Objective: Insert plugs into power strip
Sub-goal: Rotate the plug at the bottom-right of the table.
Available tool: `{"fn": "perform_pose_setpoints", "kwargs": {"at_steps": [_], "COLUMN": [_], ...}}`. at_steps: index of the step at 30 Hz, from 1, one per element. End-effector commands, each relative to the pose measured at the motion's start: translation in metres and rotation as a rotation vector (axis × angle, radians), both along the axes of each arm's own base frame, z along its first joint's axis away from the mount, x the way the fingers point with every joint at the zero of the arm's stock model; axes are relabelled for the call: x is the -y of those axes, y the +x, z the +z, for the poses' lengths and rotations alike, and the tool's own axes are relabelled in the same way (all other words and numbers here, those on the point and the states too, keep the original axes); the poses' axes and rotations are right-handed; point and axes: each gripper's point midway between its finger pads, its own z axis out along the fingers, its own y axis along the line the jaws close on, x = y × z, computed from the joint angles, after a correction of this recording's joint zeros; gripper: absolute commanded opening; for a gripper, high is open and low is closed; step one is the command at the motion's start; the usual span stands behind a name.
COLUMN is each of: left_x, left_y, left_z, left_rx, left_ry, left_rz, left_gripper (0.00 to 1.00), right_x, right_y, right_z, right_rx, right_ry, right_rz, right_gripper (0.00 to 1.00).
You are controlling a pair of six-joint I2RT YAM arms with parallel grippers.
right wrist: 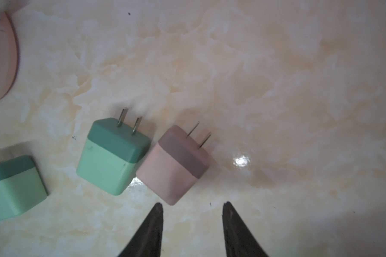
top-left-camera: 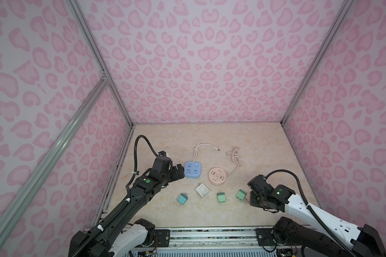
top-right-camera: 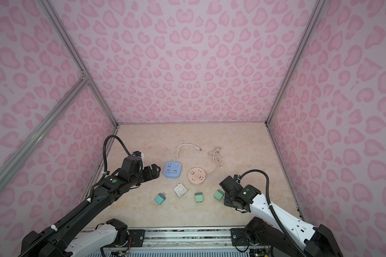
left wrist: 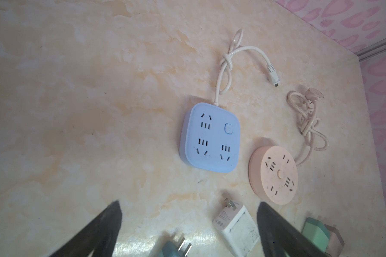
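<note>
— So, which one's it after?
— I'd guess the pink plug [right wrist: 174, 164]: lying on its side on the tabletop [right wrist: 276, 89], just beside a mint plug [right wrist: 112, 155] and just ahead of the right gripper [right wrist: 192, 203], whose jaws are part-spread and empty. The left gripper [left wrist: 189, 202] gapes wide near the blue strip [left wrist: 210, 138].
— Easy lift?
— Light, hard, smooth plastic, so probably slippery. Pinch the flat sides, clear of the prongs [right wrist: 193, 129].

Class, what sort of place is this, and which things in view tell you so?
Probably a robot test cell: two robot arms mounted on a rail, pink patterned walls on a metal frame boxing in the table, and loose plugs beside power strips.
</note>
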Motion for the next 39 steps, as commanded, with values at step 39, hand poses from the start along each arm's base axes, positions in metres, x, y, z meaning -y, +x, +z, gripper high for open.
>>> {"fn": "perform_pose_setpoints", "kwargs": {"at_steps": [39], "left_x": [0.011], "left_y": [0.003], "left_z": [-0.001], "left_rx": [0.006], "left_ry": [-0.049], "left_rz": [-0.019], "left_gripper": [0.97], "right_x": [0.014], "right_y": [0.025], "right_z": [-0.002], "right_rx": [0.078], "right_ry": [0.019], "right_rz": [-0.018], "right_gripper": [0.61]}}
